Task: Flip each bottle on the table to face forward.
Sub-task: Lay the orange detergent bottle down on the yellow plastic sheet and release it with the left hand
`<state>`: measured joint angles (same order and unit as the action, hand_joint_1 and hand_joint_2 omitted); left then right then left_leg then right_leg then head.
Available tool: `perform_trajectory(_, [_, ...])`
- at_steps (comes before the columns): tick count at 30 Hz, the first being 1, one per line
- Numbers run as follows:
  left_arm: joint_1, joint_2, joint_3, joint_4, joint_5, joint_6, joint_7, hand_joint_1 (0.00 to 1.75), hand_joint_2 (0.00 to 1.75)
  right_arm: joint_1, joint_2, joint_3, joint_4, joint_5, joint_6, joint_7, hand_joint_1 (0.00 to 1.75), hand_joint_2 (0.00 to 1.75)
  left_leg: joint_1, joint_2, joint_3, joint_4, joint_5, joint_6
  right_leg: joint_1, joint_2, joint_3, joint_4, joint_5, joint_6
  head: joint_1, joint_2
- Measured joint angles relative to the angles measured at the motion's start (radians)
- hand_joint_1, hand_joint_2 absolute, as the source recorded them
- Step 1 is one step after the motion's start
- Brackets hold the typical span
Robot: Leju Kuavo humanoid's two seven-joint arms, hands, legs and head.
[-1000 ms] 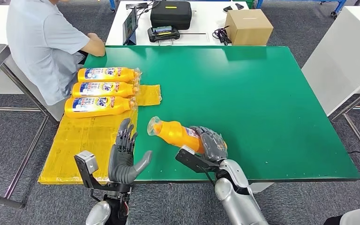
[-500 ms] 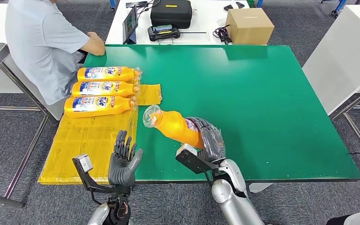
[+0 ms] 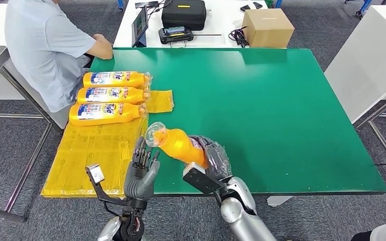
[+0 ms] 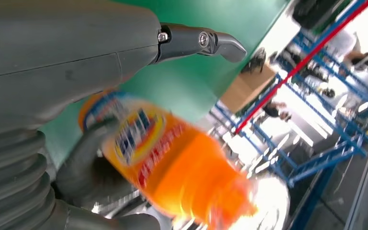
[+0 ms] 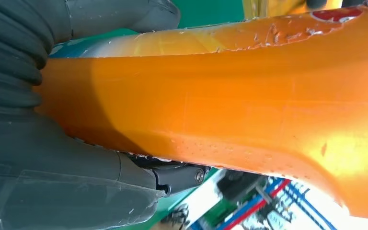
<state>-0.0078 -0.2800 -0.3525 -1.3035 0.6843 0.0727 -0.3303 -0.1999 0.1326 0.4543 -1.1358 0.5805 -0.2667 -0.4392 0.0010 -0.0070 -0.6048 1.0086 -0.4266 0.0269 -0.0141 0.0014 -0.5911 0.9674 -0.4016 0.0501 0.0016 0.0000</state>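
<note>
My right hand [image 3: 212, 156] grips an orange bottle [image 3: 177, 143] by its base and holds it tilted above the tabletop [image 3: 261, 100], near the front edge. My left hand [image 3: 141, 173] is open beside its clear cap, perhaps touching it. Three more bottles [image 3: 111, 96] lie near the left edge.

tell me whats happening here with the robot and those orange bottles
The robot's right hand grips an orange bottle lifted off the green table, cap end pointing toward its left hand, which is raised beside the cap with fingers apart. Three more bottles lie in a row, labels up, on a yellow sheet. A person sits at the table's far corner.
</note>
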Motion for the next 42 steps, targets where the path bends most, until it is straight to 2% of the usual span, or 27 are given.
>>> perform_trajectory(8, [-0.028, 0.013, -0.051, 0.003, -0.066, 0.033, -0.037, 0.00, 1.75, -0.034, 0.005, 0.053, 0.062, 0.016, 0.000, 0.016, 1.75, 1.75, 0.000, -0.001, 0.000, 0.000, 0.000, 0.000, 0.000, -0.001, 0.000, 0.000, 0.000, 0.000, 0.000, 0.000])
perform_trajectory(17, [-0.049, 0.022, -0.097, 0.031, -0.129, 0.082, -0.057, 0.00, 1.75, -0.058, 0.006, 0.085, 0.097, 0.048, -0.051, 0.040, 1.75, 1.75, 0.000, -0.001, 0.000, 0.000, 0.000, 0.000, 0.000, -0.001, 0.000, 0.000, 0.000, 0.000, 0.000, 0.000])
perform_trajectory(31, [-0.054, 0.026, -0.110, 0.043, -0.151, 0.092, -0.060, 0.00, 1.75, -0.058, 0.005, 0.093, 0.109, 0.055, -0.063, 0.046, 1.75, 1.75, 0.000, -0.001, 0.000, 0.000, 0.000, 0.000, 0.000, -0.001, 0.000, 0.000, 0.000, 0.000, 0.000, 0.000])
perform_trajectory(42, [-0.098, 0.026, -0.125, 0.077, -0.147, 0.130, -0.075, 0.00, 1.75, -0.065, 0.007, 0.126, 0.113, 0.045, -0.066, 0.051, 1.75, 1.75, 0.000, -0.001, 0.000, 0.000, 0.000, 0.000, 0.000, -0.001, 0.000, 0.000, 0.000, 0.000, 0.000, 0.000])
